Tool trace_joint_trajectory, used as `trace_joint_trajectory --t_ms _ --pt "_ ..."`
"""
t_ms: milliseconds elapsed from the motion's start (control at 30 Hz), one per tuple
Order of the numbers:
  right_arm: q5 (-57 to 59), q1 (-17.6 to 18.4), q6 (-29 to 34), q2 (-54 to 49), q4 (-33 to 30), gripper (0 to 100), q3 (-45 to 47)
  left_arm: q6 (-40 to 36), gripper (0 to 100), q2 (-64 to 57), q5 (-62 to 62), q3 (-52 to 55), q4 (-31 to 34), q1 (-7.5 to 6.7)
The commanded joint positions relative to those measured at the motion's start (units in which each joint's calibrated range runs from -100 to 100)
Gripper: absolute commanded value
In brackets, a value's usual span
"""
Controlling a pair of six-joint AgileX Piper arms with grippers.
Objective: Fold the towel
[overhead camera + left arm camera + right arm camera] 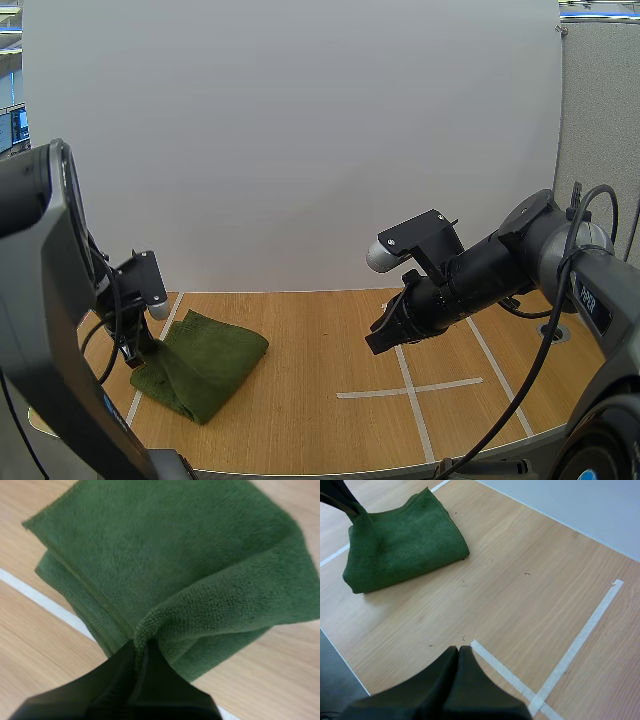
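**A:** Where is the towel, and how will it handle?

**B:** The green towel (205,362) lies on the left side of the wooden worktop (330,400), doubled over in layers. I judge it light, soft and limp. Its fluffy pile is not slippery. It will sag and follow whatever pulls it, and it cannot break.

**A:** Where should one take hold?

**B:** At a corner or a free edge, I think, pinching all layers together.

**A:** And the jaws?

**B:** The left jaws are closed on a bunched edge of the towel and hold it a little raised, with the cloth pinched between the tips. The right jaws are pressed together as one dark wedge, holding nothing. They are above bare wood beside the white tape lines (410,385), well apart from the towel.
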Motion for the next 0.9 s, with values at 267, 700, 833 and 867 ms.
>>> trace_joint_trajectory --t_ms 267,700,833,867 --pt "0.78 -0.25 0.54 -0.57 -0.95 0 0.26 -0.73 11 4.30 -2.75 -0.46 -0.43 0.07" --pt "0.78 -0.25 1.52 -0.57 2.18 0 0.26 -1.69 91 -4.71 17.75 -5.46 -0.55 0.07" --pt "0.78 -0.25 1.01 -0.57 4.77 0 0.26 -2.29 90 -9.21 24.05 -7.29 -2.68 0.07" --pt "0.78 -0.25 0.27 -0.43 5.69 0 0.26 -2.29 89 -10.20 24.05 -7.29 -3.73 0.07"
